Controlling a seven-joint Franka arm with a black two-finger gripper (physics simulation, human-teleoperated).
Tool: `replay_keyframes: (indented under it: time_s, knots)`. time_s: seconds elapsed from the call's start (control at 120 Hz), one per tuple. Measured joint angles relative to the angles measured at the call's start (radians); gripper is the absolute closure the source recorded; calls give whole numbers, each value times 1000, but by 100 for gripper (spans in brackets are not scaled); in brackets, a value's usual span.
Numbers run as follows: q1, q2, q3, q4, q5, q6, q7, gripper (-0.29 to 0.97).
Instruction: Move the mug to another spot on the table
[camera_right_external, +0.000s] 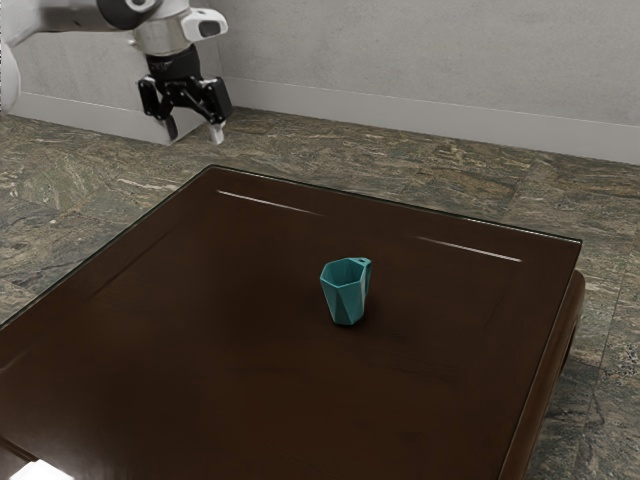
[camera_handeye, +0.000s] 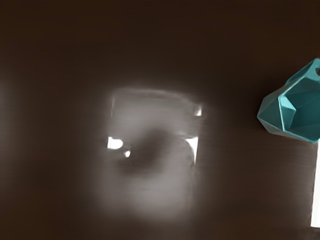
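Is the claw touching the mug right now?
Apart. The exterior view shows the open claw hanging high near the table's far corner, while the mug stands mid-table, with a wide stretch of bare tabletop between them.

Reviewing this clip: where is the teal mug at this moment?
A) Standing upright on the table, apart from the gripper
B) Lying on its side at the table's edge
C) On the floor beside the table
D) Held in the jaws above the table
A: the mug stands upright near the middle of the table, while the gripper hangs high above the far corner, jaws open and empty.
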Motion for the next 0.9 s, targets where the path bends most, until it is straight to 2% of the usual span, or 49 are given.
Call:
replay_keyframes:
  time_s: [0.175, 0.317, 0.475, 0.608, 0.7, 0.9]
  knots:
    - [-2, 34, -20, 1, -2, 15, -9, 2]
    - [-9, 134, -108, 34, -4, 79, -19, 2]
    - [-53, 253, -157, 127, 1, 142, -33, 2]
    - [-102, 353, -176, 173, 19, 233, -7, 2]
    - [-107, 423, -234, 212, 67, 289, 44, 2]
    - [-113, 468, -273, 200, 106, 363, 133, 2]
